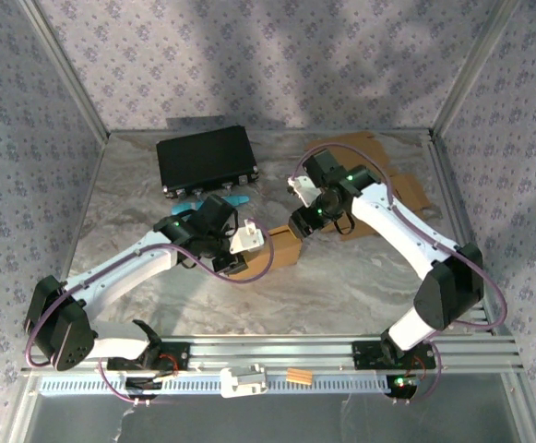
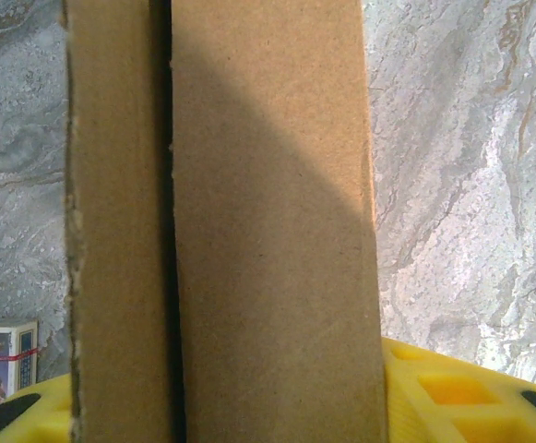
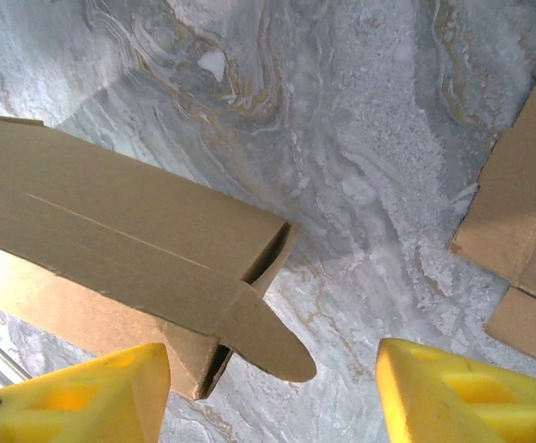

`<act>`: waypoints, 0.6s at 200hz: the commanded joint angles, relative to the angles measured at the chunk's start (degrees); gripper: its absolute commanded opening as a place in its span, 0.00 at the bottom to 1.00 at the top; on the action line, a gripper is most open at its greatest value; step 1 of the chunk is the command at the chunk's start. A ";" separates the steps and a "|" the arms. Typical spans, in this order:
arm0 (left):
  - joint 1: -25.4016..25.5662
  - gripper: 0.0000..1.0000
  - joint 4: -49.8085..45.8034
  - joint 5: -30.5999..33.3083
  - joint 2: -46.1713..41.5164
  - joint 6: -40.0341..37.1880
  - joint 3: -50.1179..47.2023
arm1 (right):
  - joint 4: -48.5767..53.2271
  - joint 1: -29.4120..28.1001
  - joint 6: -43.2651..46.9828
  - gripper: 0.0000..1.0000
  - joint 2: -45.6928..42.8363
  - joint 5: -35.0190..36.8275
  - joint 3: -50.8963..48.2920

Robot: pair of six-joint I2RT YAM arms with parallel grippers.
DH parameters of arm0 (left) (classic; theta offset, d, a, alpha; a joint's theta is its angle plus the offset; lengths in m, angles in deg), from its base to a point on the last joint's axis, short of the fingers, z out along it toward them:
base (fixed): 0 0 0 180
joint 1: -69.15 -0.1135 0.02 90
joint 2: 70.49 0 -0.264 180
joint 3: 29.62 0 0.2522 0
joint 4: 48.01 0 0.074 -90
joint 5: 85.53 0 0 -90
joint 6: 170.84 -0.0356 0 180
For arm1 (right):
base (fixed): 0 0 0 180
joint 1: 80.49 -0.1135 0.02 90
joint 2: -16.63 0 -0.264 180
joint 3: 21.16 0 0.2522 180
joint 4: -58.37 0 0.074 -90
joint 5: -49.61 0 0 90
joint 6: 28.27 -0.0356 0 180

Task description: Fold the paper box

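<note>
The box (image 1: 284, 249), laid crosswise on the marbled table (image 1: 341, 295), is clasped by the left gripper (image 2: 249, 415); the right gripper (image 3: 272, 397) is held agape beside its flapped end

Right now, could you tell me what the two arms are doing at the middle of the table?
They are working together on a brown paper box in the middle of the marbled table. The left gripper is clamped across the box's body. The right gripper is open at the box's other end, its yellow fingers either side of a rounded end flap that is not yet tucked in. Flat cardboard pieces lie beyond the right arm, and a black case sits at the back.
</note>
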 commanded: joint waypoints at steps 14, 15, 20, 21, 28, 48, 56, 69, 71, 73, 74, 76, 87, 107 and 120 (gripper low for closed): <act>-0.49 0.49 -1.59 -1.63 -0.25 -0.85 0.71 | 2.99 0.62 1.42 0.57 -1.01 -0.88 1.79; -0.50 0.49 -1.59 -1.64 -0.24 -0.85 0.71 | 2.93 0.58 1.40 0.56 -1.02 -0.88 1.77; -0.54 0.49 -1.64 -1.66 -0.36 -0.74 0.71 | 2.88 0.59 1.38 0.55 -0.95 -0.87 1.75; -0.53 0.49 -1.66 -1.66 -0.38 -0.75 0.71 | 2.83 0.61 1.38 0.55 -0.90 -0.87 1.75; -0.52 0.49 -1.64 -1.59 -0.41 -0.70 0.70 | 2.85 0.62 1.44 0.53 -0.56 -1.17 1.82; -0.52 0.49 -1.62 -1.65 -0.41 -0.55 0.68 | 3.46 0.50 1.44 0.47 0.05 -0.98 2.04; -0.55 0.49 -1.60 -1.70 -0.50 -0.57 0.71 | 3.35 0.53 1.43 0.46 0.08 -0.67 1.85; -0.53 0.49 -1.59 -1.73 -0.58 -0.41 0.66 | 2.95 0.58 1.46 0.44 -0.05 -0.70 1.54; -0.52 0.49 -1.64 -1.76 -0.65 -0.41 0.70 | 2.95 0.62 1.42 0.43 -0.04 -0.70 1.50; -0.51 0.49 -1.61 -1.74 -0.67 -0.41 0.70 | 2.86 0.58 1.43 0.43 0.05 -0.70 1.49; -0.55 0.49 -1.60 -1.74 -0.67 -0.41 0.71 | 2.82 0.52 1.49 0.43 0.04 -0.70 1.53; -0.52 0.49 -1.60 -1.74 -0.61 -0.33 0.71 | 2.83 0.54 1.60 0.43 0.09 -0.81 1.56; -0.52 0.49 -1.58 -1.87 -0.71 -0.33 0.66 | 2.67 0.43 1.77 0.43 0.37 -0.62 1.82; -0.51 0.49 -1.59 -1.91 -0.67 -0.25 0.70 | 2.32 0.06 1.97 0.42 1.05 -0.03 2.03; -0.51 0.49 -1.64 -1.87 -0.68 -0.24 0.70 | 2.20 0.01 2.07 0.41 1.41 0.26 2.04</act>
